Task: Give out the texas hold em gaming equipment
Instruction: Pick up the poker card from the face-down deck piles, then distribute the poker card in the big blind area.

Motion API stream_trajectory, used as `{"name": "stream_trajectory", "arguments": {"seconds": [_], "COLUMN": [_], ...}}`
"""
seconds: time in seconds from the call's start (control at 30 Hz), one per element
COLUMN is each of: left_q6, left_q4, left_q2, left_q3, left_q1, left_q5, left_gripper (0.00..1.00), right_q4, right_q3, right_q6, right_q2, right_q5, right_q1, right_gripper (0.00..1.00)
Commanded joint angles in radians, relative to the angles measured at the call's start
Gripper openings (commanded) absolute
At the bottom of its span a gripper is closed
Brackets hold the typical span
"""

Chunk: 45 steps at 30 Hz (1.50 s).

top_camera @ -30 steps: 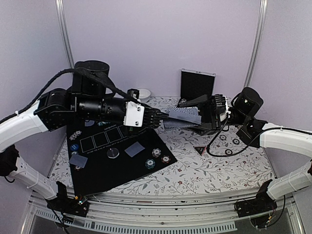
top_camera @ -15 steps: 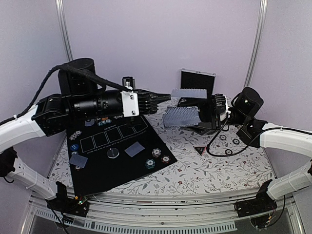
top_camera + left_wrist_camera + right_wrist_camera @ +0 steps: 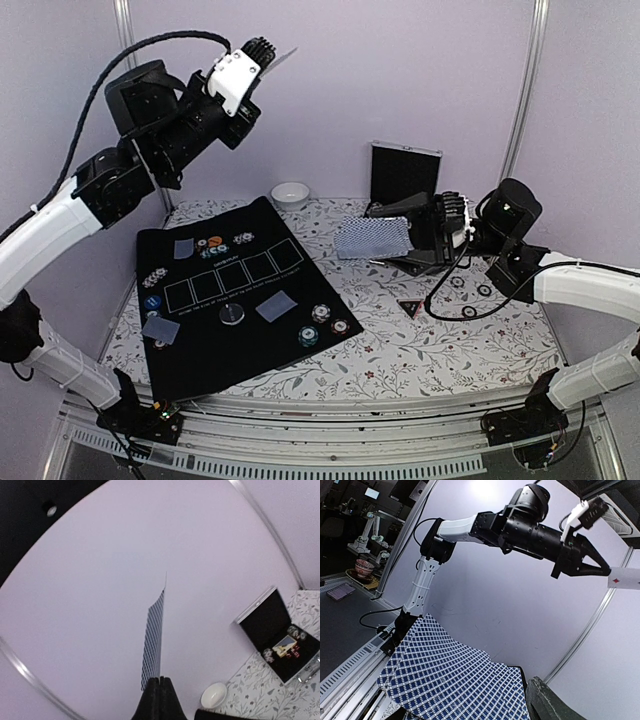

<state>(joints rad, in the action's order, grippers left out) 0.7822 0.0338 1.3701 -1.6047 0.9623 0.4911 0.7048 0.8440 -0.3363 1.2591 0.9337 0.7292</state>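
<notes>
My left gripper (image 3: pixel 264 48) is raised high at the back left, shut on a single playing card (image 3: pixel 282 58). The left wrist view shows that card (image 3: pixel 154 640) edge-on between the closed fingertips (image 3: pixel 160 695). My right gripper (image 3: pixel 420 236) holds a fan of blue patterned cards (image 3: pixel 373 238) above the table; the fan (image 3: pixel 455 680) fills the right wrist view beside one finger (image 3: pixel 552 702). On the black mat (image 3: pixel 200 350) lie cards (image 3: pixel 277 306) (image 3: pixel 161 329), poker chips (image 3: pixel 320 314) and a grey button (image 3: pixel 232 314). A triangular marker (image 3: pixel 411 306) lies on the floral cloth.
A silver-edged black case (image 3: pixel 405 172) stands open at the back, also in the left wrist view (image 3: pixel 272 630). A small white bowl (image 3: pixel 290 193) sits behind the mat. More chips (image 3: pixel 150 299) and a card (image 3: pixel 184 248) lie along the mat's far and left sides.
My left gripper pulled one card from the fan and swung up and to the left, high above the mat. The right gripper and its fan stayed in place.
</notes>
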Motion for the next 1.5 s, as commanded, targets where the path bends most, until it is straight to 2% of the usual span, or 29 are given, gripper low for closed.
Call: {"name": "stream_trajectory", "arguments": {"seconds": [0.0, 0.13, 0.27, 0.43, 0.53, 0.77, 0.97, 1.13, 1.47], "left_q6": [-0.244, -0.418, -0.572, -0.71, -0.751, -0.765, -0.788, -0.82, -0.786], "left_q4": [0.183, 0.385, 0.567, 0.706, 0.761, 0.782, 0.789, 0.764, 0.594], "left_q2": [0.052, 0.131, 0.228, 0.356, 0.441, 0.585, 0.692, 0.721, 0.731], "left_q3": [-0.076, -0.139, -0.19, -0.211, -0.223, -0.219, -0.2, -0.148, -0.012], "left_q1": [-0.178, -0.327, -0.459, -0.632, -0.693, -0.74, -0.746, -0.743, -0.712], "left_q5": [0.222, 0.262, 0.21, 0.105, 0.081, 0.099, 0.174, 0.226, 0.302], "left_gripper": [0.0, 0.0, 0.0, 0.0, 0.0, 0.0, 0.0, 0.0, 0.0], "right_q4": [0.033, 0.033, 0.035, 0.034, 0.033, 0.034, 0.034, 0.034, 0.035], "right_q3": [0.022, 0.023, 0.022, 0.02, 0.017, 0.013, 0.005, 0.003, 0.004], "right_q6": [0.005, 0.009, 0.01, 0.011, 0.011, 0.011, 0.007, 0.01, 0.011], "right_q2": [-0.034, -0.035, -0.033, -0.036, -0.036, -0.042, -0.052, -0.053, -0.054], "right_q5": [-0.006, -0.007, -0.007, -0.006, -0.007, -0.009, -0.012, -0.012, -0.009], "right_q1": [-0.007, -0.008, -0.008, -0.008, -0.008, -0.008, -0.01, -0.009, -0.01], "right_gripper": [0.6, 0.6, 0.6, 0.6, 0.6, 0.6, 0.6, 0.6, 0.6]}}
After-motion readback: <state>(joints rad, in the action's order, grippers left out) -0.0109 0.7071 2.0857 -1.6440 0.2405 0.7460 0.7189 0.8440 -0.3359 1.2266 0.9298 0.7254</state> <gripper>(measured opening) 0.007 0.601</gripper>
